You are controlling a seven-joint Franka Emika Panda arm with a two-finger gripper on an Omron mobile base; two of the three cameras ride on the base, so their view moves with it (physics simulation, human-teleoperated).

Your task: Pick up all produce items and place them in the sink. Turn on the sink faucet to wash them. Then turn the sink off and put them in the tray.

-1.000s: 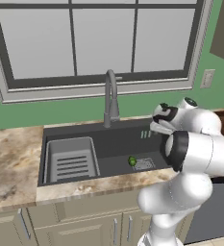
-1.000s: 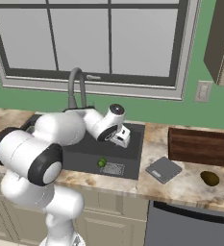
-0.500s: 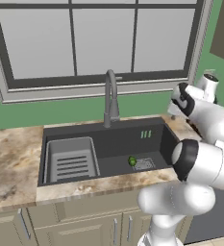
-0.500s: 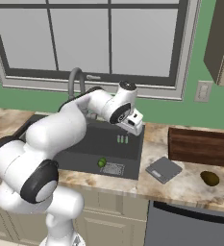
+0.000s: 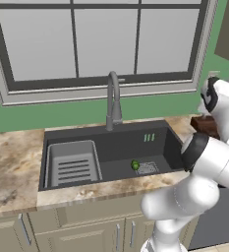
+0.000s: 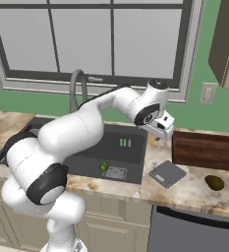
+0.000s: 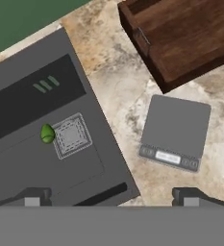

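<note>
Around the basin: what you have on and about the worktop

You see a speckled beige stone worktop [image 6: 185,189] with a small flat grey square scale [image 7: 175,131] lying on it, its button strip along one edge. A light grey ribbed rack [image 5: 72,165] sits at your left. Behind, a large grey-framed window [image 5: 101,42] rises over a green wall [image 6: 32,101] bearing a pale outlet plate [image 6: 206,93]. Below, you have beige cabinet doors [image 5: 81,231] with metal handles.

Green item [image 6: 104,167] in sink [image 6: 130,158]; brown item [image 6: 214,182] on counter [image 6: 194,192] beside tray [image 6: 204,150].

Counter [image 6: 194,189] — tray [image 6: 204,150], scale [image 6: 167,173]
</note>
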